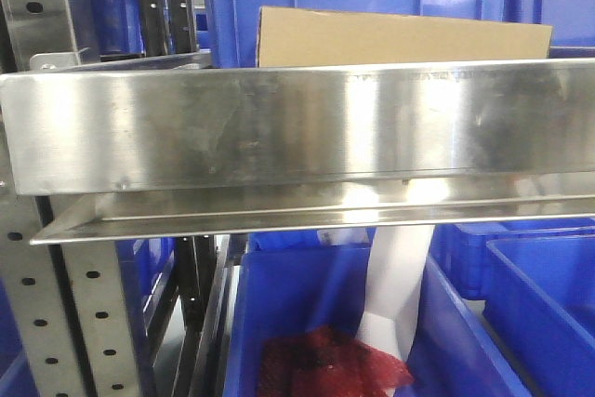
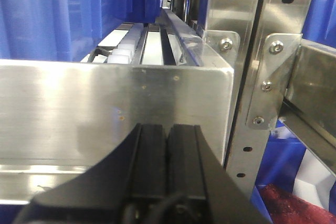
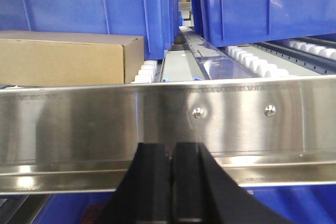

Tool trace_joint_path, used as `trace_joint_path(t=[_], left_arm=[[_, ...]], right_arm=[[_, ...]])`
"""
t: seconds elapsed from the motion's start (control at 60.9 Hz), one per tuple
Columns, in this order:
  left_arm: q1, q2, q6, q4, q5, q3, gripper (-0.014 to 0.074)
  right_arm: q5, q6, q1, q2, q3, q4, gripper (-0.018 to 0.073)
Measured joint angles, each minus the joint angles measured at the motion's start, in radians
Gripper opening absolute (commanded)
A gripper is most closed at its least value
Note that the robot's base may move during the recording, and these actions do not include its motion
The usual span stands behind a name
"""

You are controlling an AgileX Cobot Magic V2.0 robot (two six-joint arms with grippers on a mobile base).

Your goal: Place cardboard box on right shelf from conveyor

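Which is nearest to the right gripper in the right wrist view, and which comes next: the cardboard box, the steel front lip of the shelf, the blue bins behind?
1. Steel front lip, directly ahead of the right gripper.
2. Cardboard box, behind the lip, to the left.
3. Blue bins, farther back, above the rollers.

No text, label or number can be read — not on any surface.
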Motion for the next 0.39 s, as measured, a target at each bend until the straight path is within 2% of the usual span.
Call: trace_joint_path(t=[0.394], left_arm=[[0.000,0.000,0.000,0.000,0.000,0.000,-0.0116]], right_arm=[[0.000,0.000,0.000,0.000,0.000,0.000,0.0024]])
